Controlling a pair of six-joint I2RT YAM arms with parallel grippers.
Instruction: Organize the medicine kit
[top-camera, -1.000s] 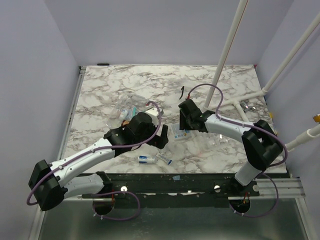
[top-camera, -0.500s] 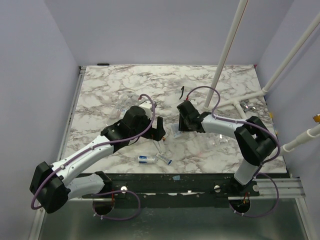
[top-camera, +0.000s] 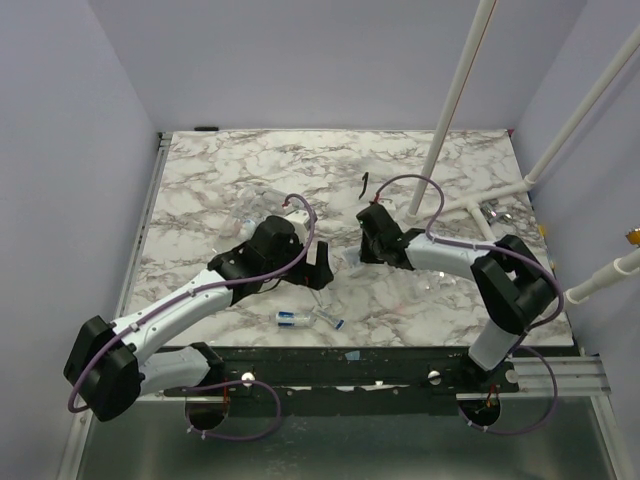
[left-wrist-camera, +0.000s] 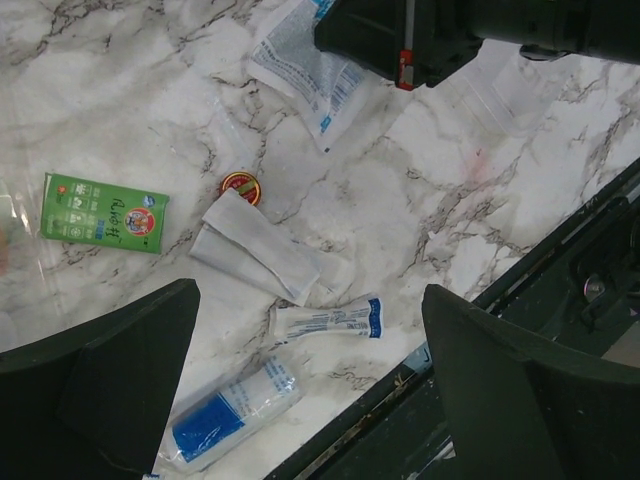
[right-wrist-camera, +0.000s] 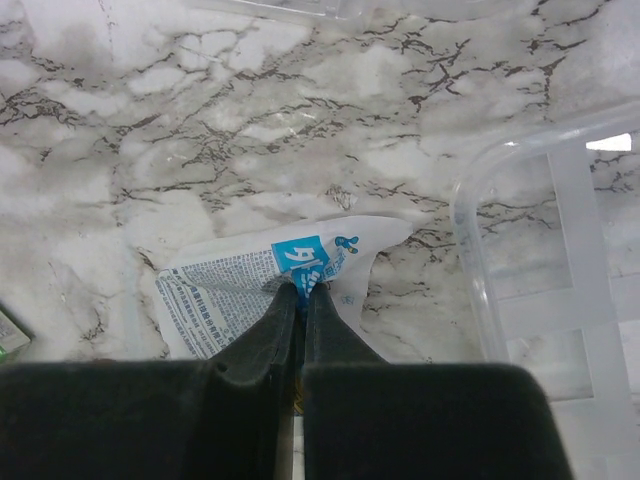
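Black fingers of the left gripper (left-wrist-camera: 310, 300) stand wide apart over loose stock: a green packet (left-wrist-camera: 105, 210), a small red tin (left-wrist-camera: 240, 185) and a tube (left-wrist-camera: 325, 320). Further right, the right gripper (right-wrist-camera: 300, 300) pinches a white-and-blue sachet (right-wrist-camera: 230, 290) near its middle. Lift it clear before swinging, since so thin a hold may slip. The medicine kit (right-wrist-camera: 470, 260), probably the clear box just right of the sachet, has a rim to clear.

Marble table (left-wrist-camera: 400, 200) with clear medicine kit (top-camera: 247, 207), green packet (left-wrist-camera: 103, 212), red tin (left-wrist-camera: 240, 185), white tube (left-wrist-camera: 328, 320), bandage roll (left-wrist-camera: 232, 410)
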